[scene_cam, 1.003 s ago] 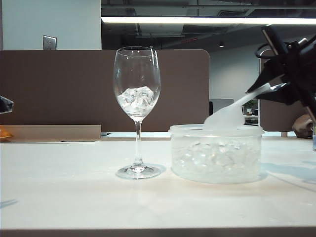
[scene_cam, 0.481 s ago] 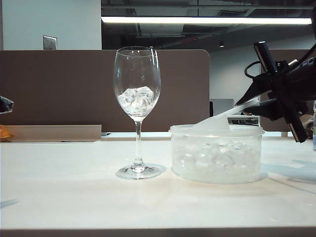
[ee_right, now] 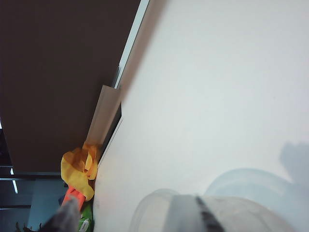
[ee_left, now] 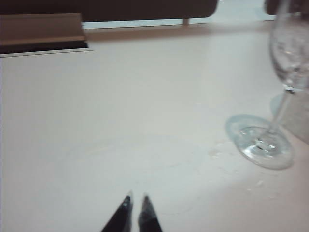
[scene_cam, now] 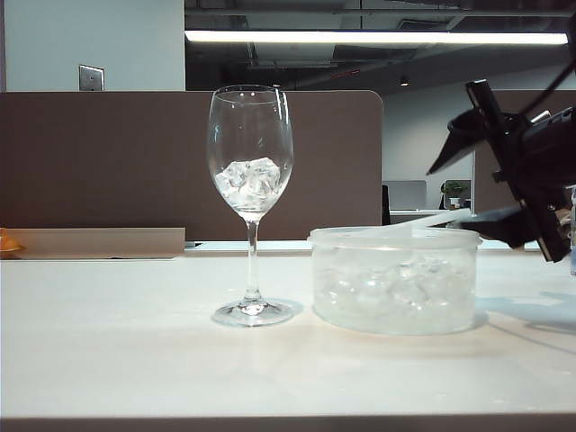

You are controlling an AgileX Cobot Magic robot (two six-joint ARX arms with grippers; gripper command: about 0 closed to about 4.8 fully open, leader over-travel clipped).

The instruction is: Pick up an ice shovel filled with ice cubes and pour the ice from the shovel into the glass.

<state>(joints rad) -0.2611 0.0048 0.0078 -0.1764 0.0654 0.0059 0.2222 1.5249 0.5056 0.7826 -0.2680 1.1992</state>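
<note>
- Tall clear stemmed wine glass (scene_cam: 250,180) holds whitish ice cubes (scene_cam: 249,178).
- Translucent white plastic scoop (scene_cam: 423,222) lies across round translucent tub (scene_cam: 394,279).
- Right gripper (scene_cam: 472,180) jaws spread, beside scoop handle.

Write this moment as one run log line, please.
right tool: open, right of translucent round plastic tub | white plastic ice shovel: across tub rim | tall clear wine glass: holds ice cubes | left tool: shut, above table

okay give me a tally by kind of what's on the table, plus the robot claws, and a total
Wine glass holding ice cubes: 1
Round plastic tub of ice: 1
Ice shovel lying across the tub's rim: 1
Robot claws: 2, the right claw open beside the tub, the left claw shut low over the table
Total: 5
</note>
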